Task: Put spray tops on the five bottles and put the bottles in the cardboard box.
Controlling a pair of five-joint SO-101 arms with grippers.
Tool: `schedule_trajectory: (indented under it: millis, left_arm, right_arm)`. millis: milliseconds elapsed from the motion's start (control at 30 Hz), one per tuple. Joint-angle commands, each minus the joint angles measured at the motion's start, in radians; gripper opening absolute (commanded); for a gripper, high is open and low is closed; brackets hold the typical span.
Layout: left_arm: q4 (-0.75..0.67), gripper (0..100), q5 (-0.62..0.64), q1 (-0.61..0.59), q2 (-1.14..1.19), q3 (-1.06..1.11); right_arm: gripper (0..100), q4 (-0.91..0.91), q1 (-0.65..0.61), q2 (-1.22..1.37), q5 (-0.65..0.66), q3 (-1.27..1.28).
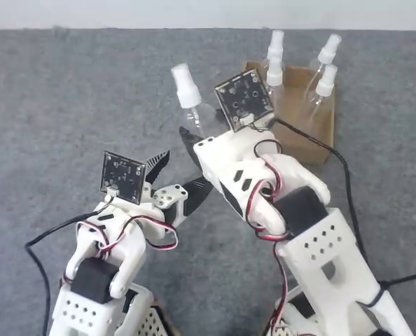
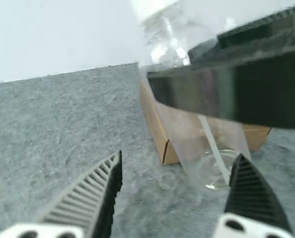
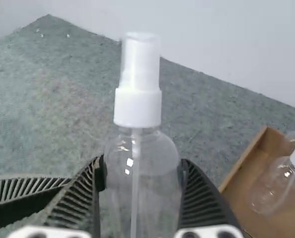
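high view, right gripper: my right gripper point(image 1: 196, 133) is clamped on the clear body of a bottle point(image 1: 196, 115), which stands upright just beside the box point(image 1: 321, 126). its spray top point(image 1: 184, 78) rises above my jaws.
high view, left gripper: my left gripper point(image 1: 178, 176) is spread wide with nothing in it, its tips near the bottle but apart from it.
high view, box: four other bottles point(image 1: 274, 70) with tops on stand inside it, at the far side of the grey mat point(image 1: 68, 105).
high view, hidden: my camera board point(image 1: 244, 98) covers part of the right jaws. i cannot tell whether the bottle's base touches the mat.
left wrist view, jaws: my ribbed fingers point(image 2: 100, 191) stand far apart with bare mat between them. the bottle point(image 2: 207, 158) is beyond the tips, nearer one finger than the other.
left wrist view, behind: a dark jaw of the right gripper crosses the bottle's upper body, and a corner of the box point(image 2: 157, 126) sits just past it.
left wrist view, hard to make out: the bottle's top is blurred and cut off at the edge.
right wrist view, jaws: the bottle point(image 3: 140, 163) sits centred between my fingers point(image 3: 88, 191), both pressed to its sides, with the spray top point(image 3: 137, 84) upright above.
right wrist view, edges: the box point(image 3: 252, 163) and one bottle inside it are cut off, and so is the held bottle's base. a dark finger of the left gripper shows at one corner.
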Motion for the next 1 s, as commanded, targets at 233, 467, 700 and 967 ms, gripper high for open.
schedule_trajectory:
  millis: [233, 467, 700, 967]
  left_arm:
    - [-0.031, 32, -0.014, -0.006, -0.011, -0.008]
    - [-0.018, 32, -0.014, -0.006, -0.011, -0.004]
    - [-0.003, 32, -0.014, -0.006, -0.017, 0.002]
    - [-0.023, 23, -0.014, -0.032, -0.017, 0.024]
  right_arm:
    - [0.6, 0.133, -0.010, -0.183, -0.012, -0.069]
    - [0.6, 0.110, 0.108, -0.160, -0.005, -0.074]
    - [0.6, -0.053, 0.426, -0.001, -0.005, -0.066]
    - [0.6, -0.309, 0.507, 0.154, -0.014, 0.051]
